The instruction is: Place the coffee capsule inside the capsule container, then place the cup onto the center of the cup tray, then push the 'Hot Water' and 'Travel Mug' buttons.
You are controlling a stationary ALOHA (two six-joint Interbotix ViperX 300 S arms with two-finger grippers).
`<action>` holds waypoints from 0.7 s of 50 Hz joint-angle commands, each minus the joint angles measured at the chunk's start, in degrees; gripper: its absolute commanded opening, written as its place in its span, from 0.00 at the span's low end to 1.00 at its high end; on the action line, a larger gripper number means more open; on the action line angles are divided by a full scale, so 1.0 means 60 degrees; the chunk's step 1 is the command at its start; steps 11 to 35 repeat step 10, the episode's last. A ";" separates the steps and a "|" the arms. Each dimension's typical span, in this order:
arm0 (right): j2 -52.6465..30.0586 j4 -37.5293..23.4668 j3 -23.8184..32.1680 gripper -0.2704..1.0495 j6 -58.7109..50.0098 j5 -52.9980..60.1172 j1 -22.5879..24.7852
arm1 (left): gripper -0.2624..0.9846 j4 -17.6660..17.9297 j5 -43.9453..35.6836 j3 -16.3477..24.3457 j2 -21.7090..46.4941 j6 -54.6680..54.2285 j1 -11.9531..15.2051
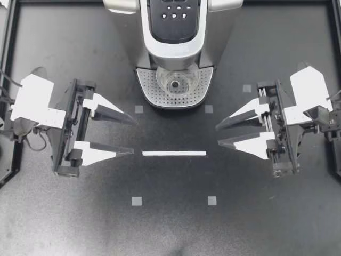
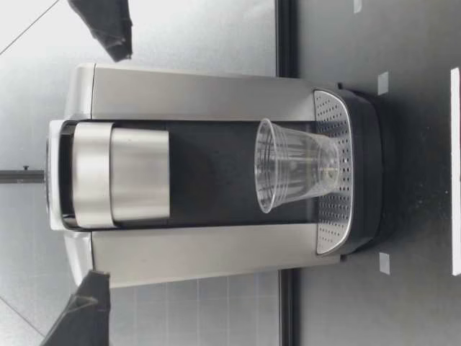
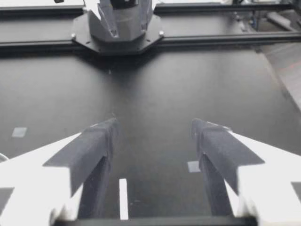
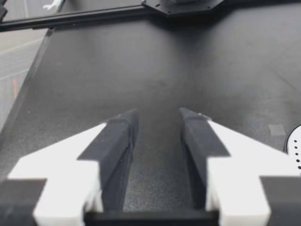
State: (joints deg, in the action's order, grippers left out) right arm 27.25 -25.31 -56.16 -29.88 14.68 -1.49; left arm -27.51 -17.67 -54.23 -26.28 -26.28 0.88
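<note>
Top view: coffee machine [image 1: 176, 50] at upper centre of frame, button panel [image 1: 174, 15] on its top. Clear plastic cup [image 1: 178, 80] sits on the perforated cup tray [image 1: 151, 89], roughly centred under the spout. The low view agrees: cup [image 2: 295, 164] upright, base on the tray [image 2: 330, 115].

Left pincer [image 1: 134, 136] at mid-left, spread wide. In its wrist view, bare worktop [image 3: 155, 94] shows between the fingers [image 3: 94, 146].

Right pincer [image 1: 218, 135] at mid-right, parted but narrower (gap about one finger [image 4: 117, 136] wide), holding nothing.

Both pincers sit well apart from the machine. A white tape strip [image 1: 174, 153] lies between them, touching neither.
</note>
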 commanded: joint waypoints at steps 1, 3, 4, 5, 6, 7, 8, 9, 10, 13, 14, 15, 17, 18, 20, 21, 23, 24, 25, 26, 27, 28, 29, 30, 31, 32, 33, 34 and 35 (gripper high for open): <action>0.0146 0.0015 0.0059 0.55 -0.0015 0.0146 -0.0132 | 0.64 0.0000 -0.0161 0.0088 -0.0059 0.0029 0.0029; 0.0176 0.0015 0.0044 0.55 -0.0015 0.0161 -0.0161 | 0.64 0.0000 -0.0190 0.0088 -0.0044 0.0059 0.0029; 0.0176 0.0029 0.0029 0.55 -0.0015 0.0161 -0.0190 | 0.64 0.0000 -0.0190 0.0103 -0.0044 0.0059 0.0029; 0.0190 0.0029 0.0015 0.55 -0.0015 0.0161 -0.0234 | 0.64 0.0000 -0.0190 0.0103 -0.0029 0.0059 0.0029; 0.0205 0.0029 0.0000 0.55 -0.0015 0.0176 -0.0249 | 0.64 0.0000 -0.0190 0.0117 -0.0029 0.0073 0.0029; 0.0220 0.0029 -0.0015 0.55 -0.0015 0.0176 -0.0249 | 0.64 0.0000 -0.0190 0.0103 -0.0029 0.0088 0.0029; 0.0220 0.0029 -0.0029 0.55 -0.0015 0.0190 -0.0249 | 0.64 0.0000 -0.0190 0.0117 -0.0029 0.0088 0.0029; 0.0234 0.0029 -0.0044 0.55 -0.0015 0.0205 -0.0249 | 0.64 0.0000 -0.0205 0.0117 -0.0015 0.0088 0.0029; 0.0249 0.0029 -0.0059 0.55 -0.0015 0.0205 -0.0249 | 0.64 0.0000 -0.0205 0.0117 -0.0015 0.0103 0.0029; 0.0249 0.0029 -0.0059 0.55 -0.0015 0.0205 -0.0249 | 0.64 0.0000 -0.0205 0.0117 -0.0015 0.0103 0.0029; 0.0249 0.0029 -0.0059 0.55 -0.0015 0.0205 -0.0249 | 0.64 0.0000 -0.0205 0.0117 -0.0015 0.0103 0.0029; 0.0249 0.0029 -0.0059 0.55 -0.0015 0.0205 -0.0249 | 0.64 0.0000 -0.0205 0.0117 -0.0015 0.0103 0.0029; 0.0249 0.0029 -0.0059 0.55 -0.0015 0.0205 -0.0249 | 0.64 0.0000 -0.0205 0.0117 -0.0015 0.0103 0.0029; 0.0249 0.0029 -0.0059 0.55 -0.0015 0.0205 -0.0249 | 0.64 0.0000 -0.0205 0.0117 -0.0015 0.0103 0.0029; 0.0249 0.0029 -0.0059 0.55 -0.0015 0.0205 -0.0249 | 0.64 0.0000 -0.0205 0.0117 -0.0015 0.0103 0.0029; 0.0249 0.0029 -0.0059 0.55 -0.0015 0.0205 -0.0249 | 0.64 0.0000 -0.0205 0.0117 -0.0015 0.0103 0.0029; 0.0249 0.0029 -0.0059 0.55 -0.0015 0.0205 -0.0249 | 0.64 0.0000 -0.0205 0.0117 -0.0015 0.0103 0.0029; 0.0249 0.0029 -0.0059 0.55 -0.0015 0.0205 -0.0249 | 0.64 0.0000 -0.0205 0.0117 -0.0015 0.0103 0.0029; 0.0249 0.0029 -0.0059 0.55 -0.0015 0.0205 -0.0249 | 0.64 0.0000 -0.0205 0.0117 -0.0015 0.0103 0.0029; 0.0249 0.0029 -0.0059 0.55 -0.0015 0.0205 -0.0249 | 0.64 0.0000 -0.0205 0.0117 -0.0015 0.0103 0.0029; 0.0249 0.0029 -0.0059 0.55 -0.0015 0.0205 -0.0249 | 0.64 0.0000 -0.0205 0.0117 -0.0015 0.0103 0.0029; 0.0249 0.0029 -0.0059 0.55 -0.0015 0.0205 -0.0249 | 0.64 0.0000 -0.0205 0.0117 -0.0015 0.0103 0.0029; 0.0249 0.0029 -0.0059 0.55 -0.0015 0.0205 -0.0249 | 0.64 0.0000 -0.0205 0.0117 -0.0015 0.0103 0.0029; 0.0249 0.0029 -0.0059 0.55 -0.0015 0.0205 -0.0249 | 0.64 0.0000 -0.0205 0.0117 -0.0015 0.0103 0.0029; 0.0249 0.0029 -0.0059 0.55 -0.0015 0.0205 -0.0249 | 0.64 0.0000 -0.0205 0.0117 -0.0015 0.0103 0.0029; 0.0249 0.0029 -0.0059 0.55 -0.0015 0.0205 -0.0249 | 0.64 0.0000 -0.0205 0.0117 -0.0015 0.0103 0.0029; 0.0249 0.0029 -0.0059 0.55 -0.0015 0.0205 -0.0249 | 0.64 0.0000 -0.0205 0.0117 -0.0015 0.0103 0.0029; 0.0249 0.0029 -0.0059 0.55 -0.0015 0.0205 -0.0249 | 0.64 0.0000 -0.0205 0.0117 -0.0015 0.0103 0.0029; 0.0249 0.0029 -0.0059 0.55 -0.0015 0.0205 -0.0249 | 0.64 0.0000 -0.0205 0.0117 -0.0015 0.0103 0.0029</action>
